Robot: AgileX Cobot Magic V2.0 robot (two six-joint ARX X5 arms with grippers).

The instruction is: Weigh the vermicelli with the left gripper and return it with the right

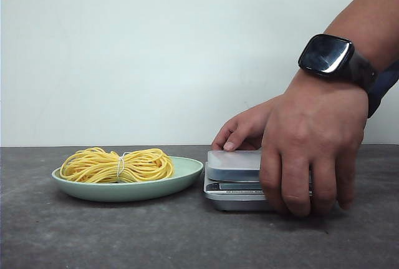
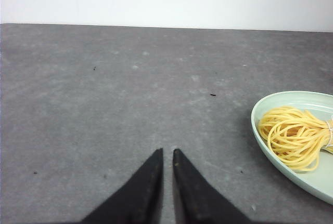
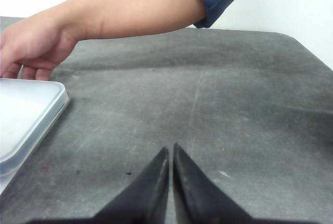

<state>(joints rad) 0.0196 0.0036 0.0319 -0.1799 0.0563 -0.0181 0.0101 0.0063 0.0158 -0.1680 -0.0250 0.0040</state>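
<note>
Both grippers — left gripper (image 2: 167, 154), right gripper (image 3: 170, 150) — pressed together, empty. Wait until the person's hand (image 1: 312, 138) leaves the scale (image 1: 240, 185) — then spread left jaws over the vermicelli (image 1: 116, 165) band.

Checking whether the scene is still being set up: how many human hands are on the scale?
2. One hand grips the front right of the scale; the other hand reaches behind its platform. Fingertips of the hand behind are partly hidden by the scale.
</note>
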